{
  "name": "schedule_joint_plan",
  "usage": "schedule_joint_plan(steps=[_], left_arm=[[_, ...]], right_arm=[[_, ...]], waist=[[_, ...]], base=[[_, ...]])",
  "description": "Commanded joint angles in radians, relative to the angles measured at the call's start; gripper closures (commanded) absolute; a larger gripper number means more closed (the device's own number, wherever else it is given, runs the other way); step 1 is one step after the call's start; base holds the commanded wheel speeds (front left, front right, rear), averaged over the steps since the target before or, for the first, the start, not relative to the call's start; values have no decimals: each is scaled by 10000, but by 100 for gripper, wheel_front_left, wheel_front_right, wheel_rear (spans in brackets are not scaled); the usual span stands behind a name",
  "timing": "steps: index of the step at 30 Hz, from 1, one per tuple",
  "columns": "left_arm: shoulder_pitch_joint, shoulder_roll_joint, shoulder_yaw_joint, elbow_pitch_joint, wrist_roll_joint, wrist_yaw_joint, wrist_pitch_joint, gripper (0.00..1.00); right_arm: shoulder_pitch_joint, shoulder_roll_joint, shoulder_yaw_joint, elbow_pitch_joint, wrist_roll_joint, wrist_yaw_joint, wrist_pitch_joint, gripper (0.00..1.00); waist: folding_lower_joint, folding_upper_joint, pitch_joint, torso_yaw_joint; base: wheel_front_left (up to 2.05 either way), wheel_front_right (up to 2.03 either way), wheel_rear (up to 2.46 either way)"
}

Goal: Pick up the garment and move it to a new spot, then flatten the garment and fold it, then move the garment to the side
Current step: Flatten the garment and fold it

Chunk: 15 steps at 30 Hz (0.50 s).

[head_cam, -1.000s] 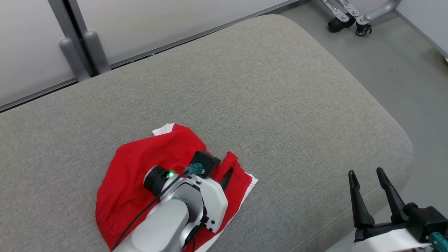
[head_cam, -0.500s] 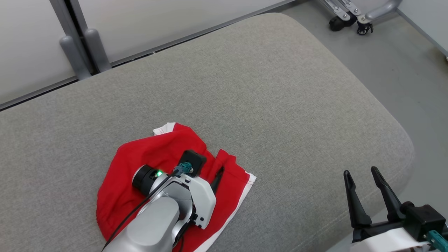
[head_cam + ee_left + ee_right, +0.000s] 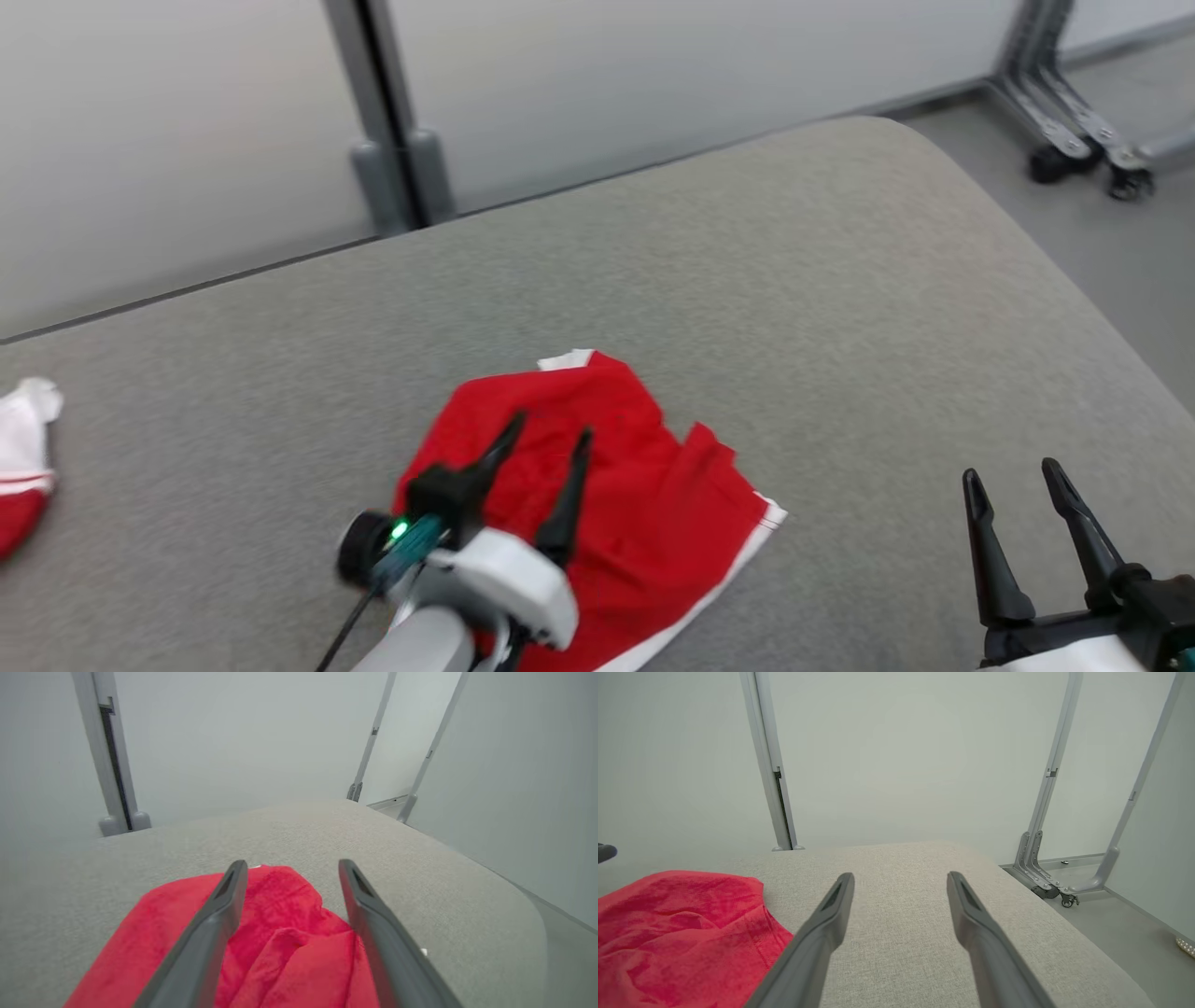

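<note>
Seemingly has the garment folded near the bench front edge, left gripper wide, empty; lacks the sideways move.

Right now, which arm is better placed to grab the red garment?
Left. The left gripper is open right over the red garment, while the right gripper is open over bare cushion, off to the garment's side.

I log from my station: one broad grey fabric cushion, fine even weave, rounded at its far right corner. Behind it are pale matte wall panels, joined by a grey upright post with a rounded foot. To the right is smooth grey floor, and on it a metal frame on black castors. Light soft and even.
</note>
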Motion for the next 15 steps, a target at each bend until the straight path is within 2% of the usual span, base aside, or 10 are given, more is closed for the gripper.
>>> schedule_joint_plan(steps=[1, 4, 9, 11, 15], left_arm=[[518, 262, 339, -512, 97, 230, -50, 0], [2063, 635, 1296, -1943, 536, 689, -41, 0], [4258, 905, 2796, -3076, 1122, 957, -48, 0], [5038, 794, 3401, -3390, 1312, 820, -48, 0], [6019, 594, 4308, -3451, 1818, 160, -49, 0]], right_arm=[[83, -55, -93, -86, -75, 1, -53, 0], [239, -56, -249, -79, -161, 1, -51, 0], [486, -50, -517, 119, -268, 1, -51, 0], [549, -52, -671, 199, -255, 1, -51, 0], [705, -45, -782, 490, -335, 1, -51, 0]], waist=[[0, -1, -519, 891], [0, -1, -703, 1569], [0, -1, -972, 2569], [0, -1, -1033, 2847], [0, -1, -1167, 3241]], base=[[0, 0, 0], [0, 0, 0], [0, 0, 0], [0, 0, 0], [0, 0, 0]])
